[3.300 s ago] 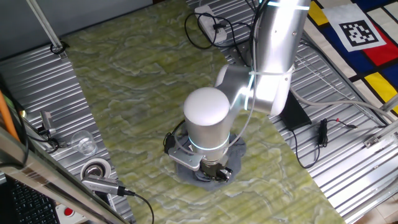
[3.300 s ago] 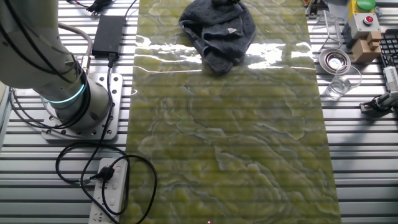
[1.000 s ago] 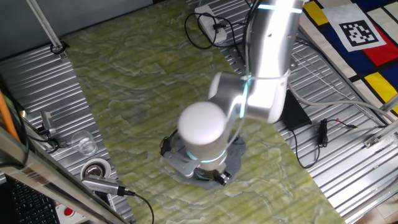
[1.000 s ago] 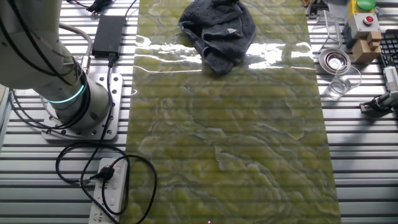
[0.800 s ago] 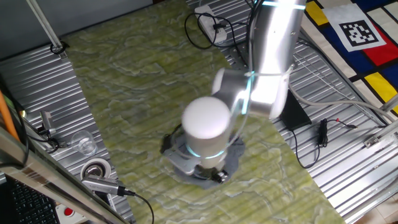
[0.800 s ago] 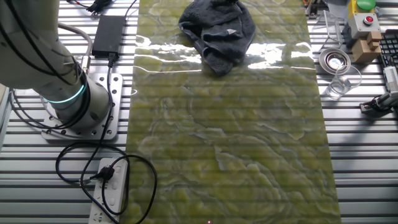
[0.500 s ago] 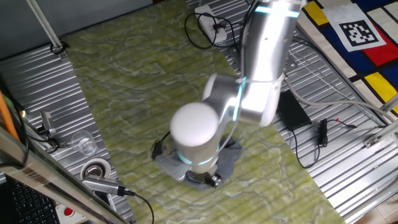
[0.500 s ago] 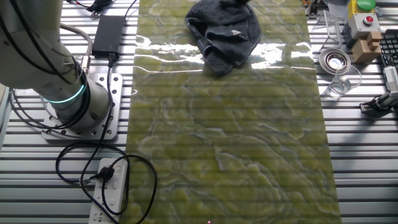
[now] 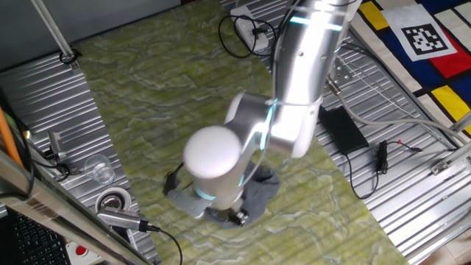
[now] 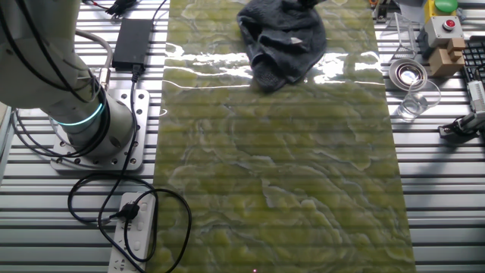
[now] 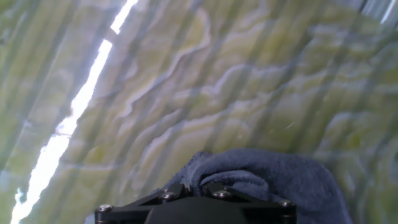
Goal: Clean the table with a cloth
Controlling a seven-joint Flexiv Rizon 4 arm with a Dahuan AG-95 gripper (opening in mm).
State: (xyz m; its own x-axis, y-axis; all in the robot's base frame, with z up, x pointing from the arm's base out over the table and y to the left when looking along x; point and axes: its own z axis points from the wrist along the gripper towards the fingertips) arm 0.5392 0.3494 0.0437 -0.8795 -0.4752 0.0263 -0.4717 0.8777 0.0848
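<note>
In your hand view, the black base of the end effector (image 11: 199,208) fills the bottom edge, and the blue-grey cloth (image 11: 267,180) bunches right against it, folds rising toward the lens. Its fingers are clenched on the fabric. Beyond the cloth, the yellow-green marbled desk (image 11: 205,81) stretches away, with a bright streak of reflected light (image 11: 81,106) running along its left side.

From one fixed view, you see the arm's white joint housing (image 9: 213,158) bent low over the cloth (image 9: 257,188), which lies on the desk (image 9: 154,81) toward its near end. To the left, on the ribbed metal panel, stand a clear glass (image 9: 99,171) and a round metal bowl (image 9: 112,200).

From the other fixed view, the cloth (image 10: 284,38) sits crumpled at the far end of the desk (image 10: 280,174), a small pale tag (image 10: 296,39) showing on top. A power strip (image 10: 132,227) lies by the robot's base (image 10: 91,125).
</note>
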